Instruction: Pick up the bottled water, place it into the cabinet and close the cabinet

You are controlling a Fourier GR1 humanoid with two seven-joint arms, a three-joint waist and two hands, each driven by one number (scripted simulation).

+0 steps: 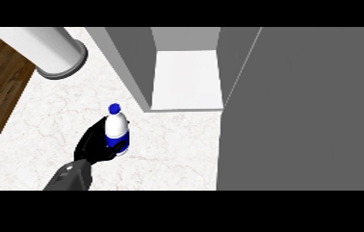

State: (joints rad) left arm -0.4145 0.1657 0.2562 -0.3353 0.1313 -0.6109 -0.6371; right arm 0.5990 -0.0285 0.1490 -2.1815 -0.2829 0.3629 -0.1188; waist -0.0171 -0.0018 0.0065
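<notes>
— White with a blue cap and a blue band low on its body, that's the bottled water. See it? It stands upright, over the pale marble counter, toward the counter's left part.

— I see it. Is it standing on the counter or lifted off it?

— Can't tell from up here. What I can tell is the left hand has it. The black fingers are curled round the bottle's lower half from the left and behind, the blue band half hidden in the grasp. The grey forearm comes in from the lower edge.

— And the cabinet?

— The cabinet sits further back and to the right of the bottle, apart from it. It's open; the white floor inside is bare as far as I can see. Its grey door is swung out toward us and fills the right side.

— What's that round thing at the back left?

— A white cylinder with a grey rim, standing near the counter's far left corner, beside a strip of dark wood.
</notes>
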